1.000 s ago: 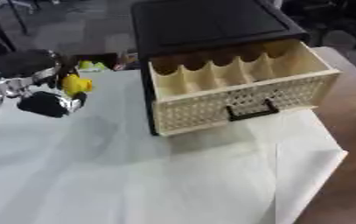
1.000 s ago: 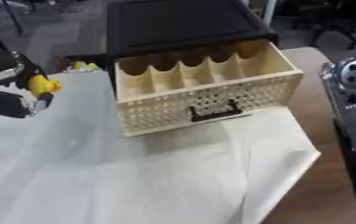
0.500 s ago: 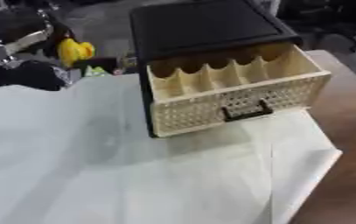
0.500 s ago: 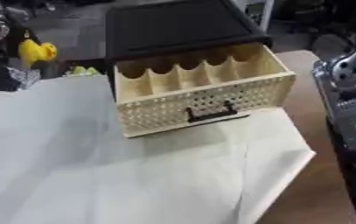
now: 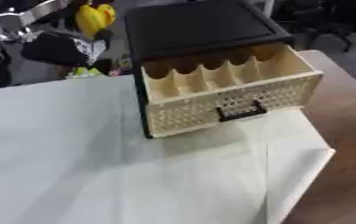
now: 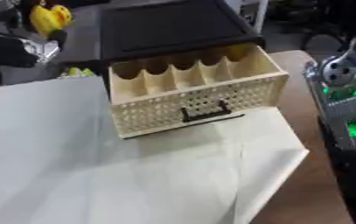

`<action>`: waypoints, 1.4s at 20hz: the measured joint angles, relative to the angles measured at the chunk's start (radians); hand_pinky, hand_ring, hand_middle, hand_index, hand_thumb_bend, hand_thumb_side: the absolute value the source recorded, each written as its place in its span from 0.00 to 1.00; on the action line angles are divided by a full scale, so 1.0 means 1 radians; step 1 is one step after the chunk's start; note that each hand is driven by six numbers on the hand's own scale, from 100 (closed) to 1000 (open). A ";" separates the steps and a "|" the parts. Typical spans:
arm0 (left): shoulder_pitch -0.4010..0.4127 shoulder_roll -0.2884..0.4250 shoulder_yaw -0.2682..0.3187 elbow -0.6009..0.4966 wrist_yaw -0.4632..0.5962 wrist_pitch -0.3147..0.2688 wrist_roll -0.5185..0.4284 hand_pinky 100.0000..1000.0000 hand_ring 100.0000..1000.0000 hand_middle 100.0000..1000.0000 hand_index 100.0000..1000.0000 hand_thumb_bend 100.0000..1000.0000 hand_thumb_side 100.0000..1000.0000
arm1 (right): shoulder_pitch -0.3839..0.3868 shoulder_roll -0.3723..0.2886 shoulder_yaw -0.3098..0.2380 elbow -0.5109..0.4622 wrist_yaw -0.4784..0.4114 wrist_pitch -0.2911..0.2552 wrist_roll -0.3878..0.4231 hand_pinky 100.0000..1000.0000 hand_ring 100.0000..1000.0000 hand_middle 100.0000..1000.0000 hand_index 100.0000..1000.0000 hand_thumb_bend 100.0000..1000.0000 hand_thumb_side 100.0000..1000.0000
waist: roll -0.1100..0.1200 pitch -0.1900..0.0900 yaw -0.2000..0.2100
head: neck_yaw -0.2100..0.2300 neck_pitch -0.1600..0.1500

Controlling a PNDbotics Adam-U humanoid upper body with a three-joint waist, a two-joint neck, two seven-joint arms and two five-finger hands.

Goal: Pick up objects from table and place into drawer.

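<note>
Left hand (image 5: 62, 48), black with silver joints, is raised at the upper left, fingers closed around a small yellow duck-shaped toy (image 5: 94, 17). It hangs well left of the cream perforated drawer (image 5: 226, 94), which stands pulled open from its black cabinet (image 5: 196, 26). Right hand's finger state cannot be told. Risk, in my judgement: the drawer's narrow compartments allow little margin, so an off-centre release could land the toy on a divider or the white cloth (image 5: 96, 175).

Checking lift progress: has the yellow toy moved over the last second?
Yes. The yellow toy in the left hand has risen from beside the drawer to level with the cabinet top.
</note>
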 measured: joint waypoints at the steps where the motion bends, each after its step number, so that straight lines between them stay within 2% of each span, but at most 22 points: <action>1: -0.003 -0.011 -0.003 -0.001 0.000 0.000 0.000 0.42 0.46 0.37 0.68 0.00 0.57 | 0.000 0.000 0.001 0.000 0.000 0.000 0.000 0.72 0.67 0.58 0.83 0.00 1.00 | 0.001 0.000 -0.001 | 0.000 0.000; 8: -0.021 -0.066 -0.032 0.015 -0.001 0.003 0.003 0.42 0.46 0.37 0.68 0.00 0.57 | -0.008 0.002 0.006 0.000 -0.005 -0.001 0.000 0.72 0.67 0.58 0.83 0.00 1.00 | 0.011 0.002 -0.013 | 0.003 0.000; 21: -0.026 -0.137 -0.071 0.130 -0.019 0.003 0.035 0.43 0.48 0.39 0.70 0.00 0.59 | -0.018 0.010 0.012 0.000 -0.008 -0.002 0.000 0.72 0.67 0.57 0.83 0.00 1.00 | 0.030 0.016 -0.028 | 0.008 -0.014; 25: -0.028 -0.150 -0.076 0.162 -0.026 -0.007 0.052 0.44 0.49 0.40 0.72 0.00 0.61 | -0.022 0.010 0.012 0.000 -0.008 -0.003 -0.001 0.72 0.67 0.57 0.83 0.00 1.00 | 0.036 0.021 -0.034 | 0.010 -0.022; 28: -0.034 -0.154 -0.077 0.177 -0.027 -0.015 0.060 0.45 0.52 0.43 0.78 0.00 0.68 | -0.026 0.010 0.012 0.000 -0.008 -0.003 -0.001 0.72 0.67 0.57 0.83 0.00 1.00 | 0.038 0.023 -0.038 | 0.010 -0.027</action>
